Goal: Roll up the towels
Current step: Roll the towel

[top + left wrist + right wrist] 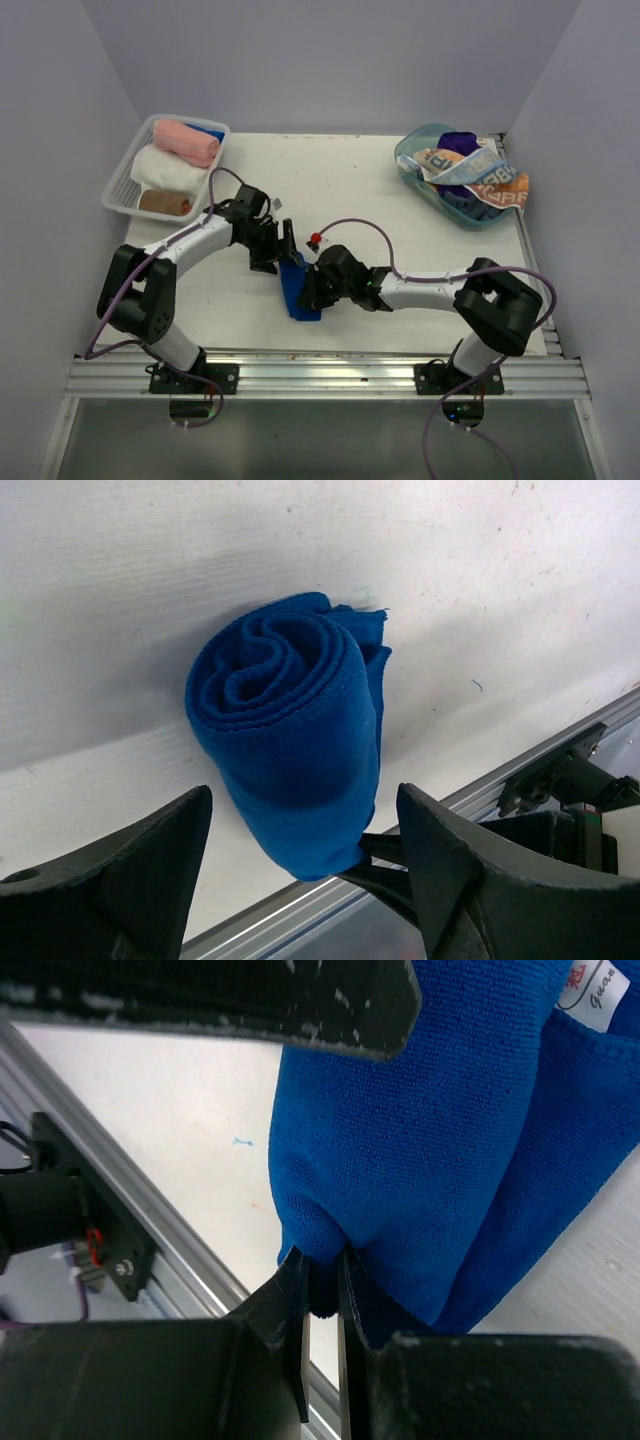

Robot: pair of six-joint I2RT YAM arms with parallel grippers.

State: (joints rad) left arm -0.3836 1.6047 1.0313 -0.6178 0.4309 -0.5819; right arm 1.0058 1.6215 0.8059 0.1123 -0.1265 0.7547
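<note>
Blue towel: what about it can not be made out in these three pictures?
- Top view: the left end effector and right end effector cover part of the blue towel; its roll does not show.
- Left wrist view: one spiral end shows; the other end lies behind the roll itself.
- Right wrist view: the white label is cut off by the picture's edge, its print only partly readable.

From above, the left gripper (278,255) and right gripper (308,290) cover part of the blue towel (300,305). In the basket (112,195), 1 blue roll (212,131) shows only as a sliver behind the pink roll (187,142). The right wrist view cuts off the towel's label (598,990), print partly unreadable.
</note>
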